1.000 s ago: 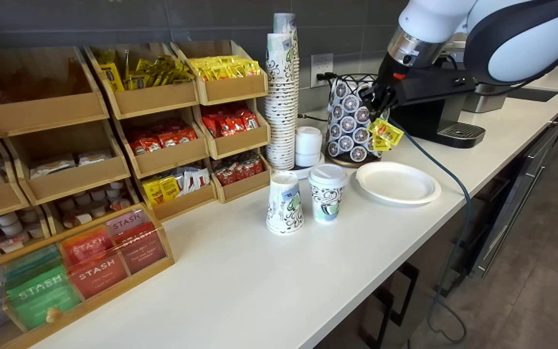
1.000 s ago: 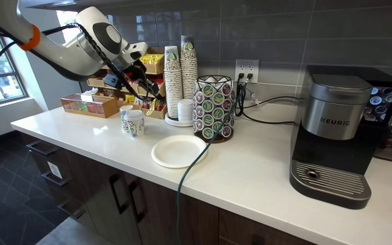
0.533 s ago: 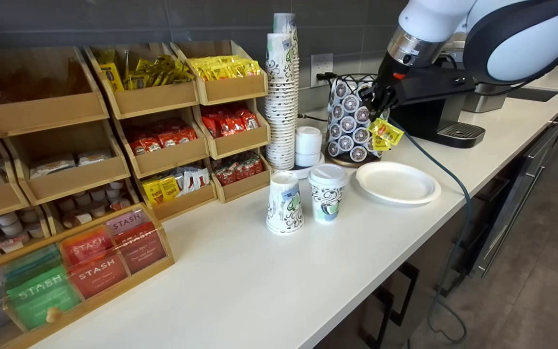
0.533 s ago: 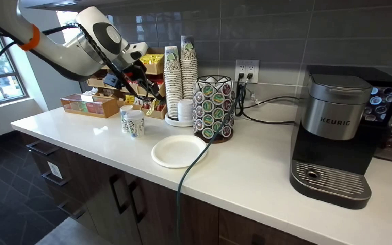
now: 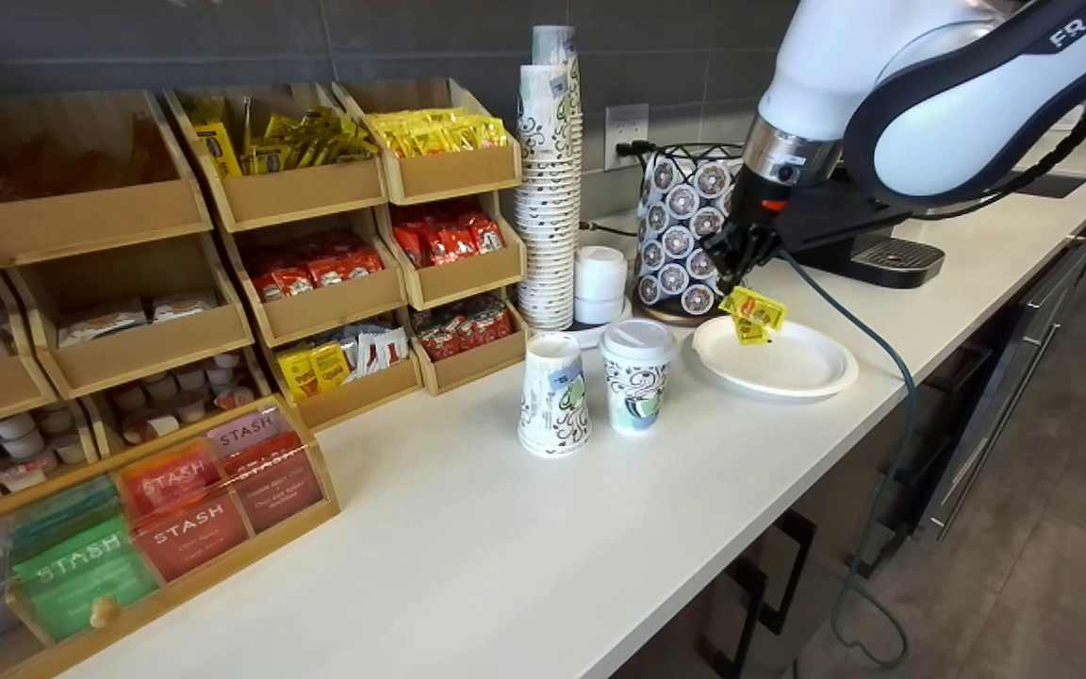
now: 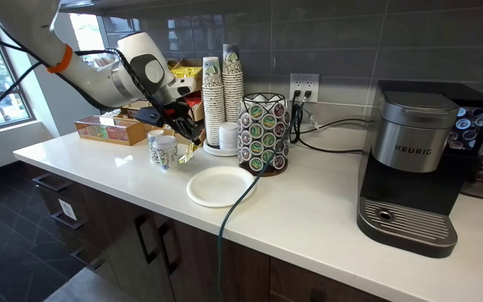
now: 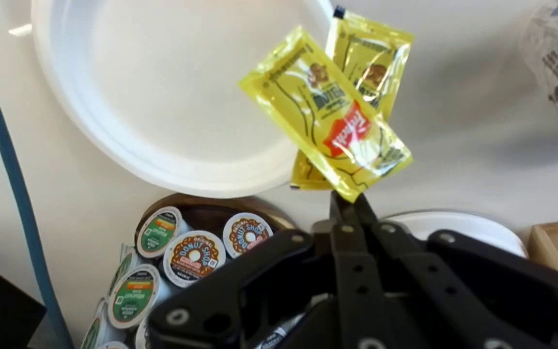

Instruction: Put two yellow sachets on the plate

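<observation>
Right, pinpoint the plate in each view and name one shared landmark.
In an exterior view: the plate right of centre, coffee pods at its upper left.
In an exterior view: plate just below centre, pods at its upper right.
Wrist view: plate upper left, cut off at top, pods below.
Shared landmark: the pods.

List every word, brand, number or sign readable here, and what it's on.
"STASH": tea packets
"FRAN", cut off: robot arm
"KEURIG": coffee maker
"ORIGINAL DONUT SHOP": coffee pods
"French's", upside down: front yellow sachet
Too small or blurred: other print, as on the rear yellow sachet, green-labelled pods, paper cup, bin packets and drawer label. I can make out no numbers.
</observation>
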You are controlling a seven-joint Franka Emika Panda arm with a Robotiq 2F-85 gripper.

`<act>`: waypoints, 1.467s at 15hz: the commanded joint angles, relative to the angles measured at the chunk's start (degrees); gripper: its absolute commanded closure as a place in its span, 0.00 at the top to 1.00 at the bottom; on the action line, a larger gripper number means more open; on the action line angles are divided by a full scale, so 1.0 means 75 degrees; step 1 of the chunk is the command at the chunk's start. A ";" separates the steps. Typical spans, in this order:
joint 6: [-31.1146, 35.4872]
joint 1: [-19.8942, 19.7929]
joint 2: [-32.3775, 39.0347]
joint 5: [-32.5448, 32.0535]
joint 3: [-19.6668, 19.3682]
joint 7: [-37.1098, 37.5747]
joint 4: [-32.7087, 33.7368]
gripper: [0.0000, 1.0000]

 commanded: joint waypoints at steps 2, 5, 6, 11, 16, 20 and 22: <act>-0.0014 -0.0010 0.0767 0.0783 -0.0456 -0.1089 0.0568 0.00; 0.0033 0.0000 0.1273 0.1029 -0.0714 -0.1449 0.0844 0.00; 0.0000 -0.0005 0.1421 0.1134 -0.0759 -0.1564 0.0933 0.00; -0.0105 -0.0026 0.2002 0.1571 -0.0857 -0.2015 0.1168 0.01; -0.0160 -0.0144 0.1526 0.2104 -0.0710 -0.2584 0.0965 0.47; -0.1367 -0.0535 0.0422 0.2689 -0.0418 -0.4259 0.0491 0.77; -0.2067 -0.0544 -0.0146 0.2525 -0.0587 -0.4736 0.0243 0.93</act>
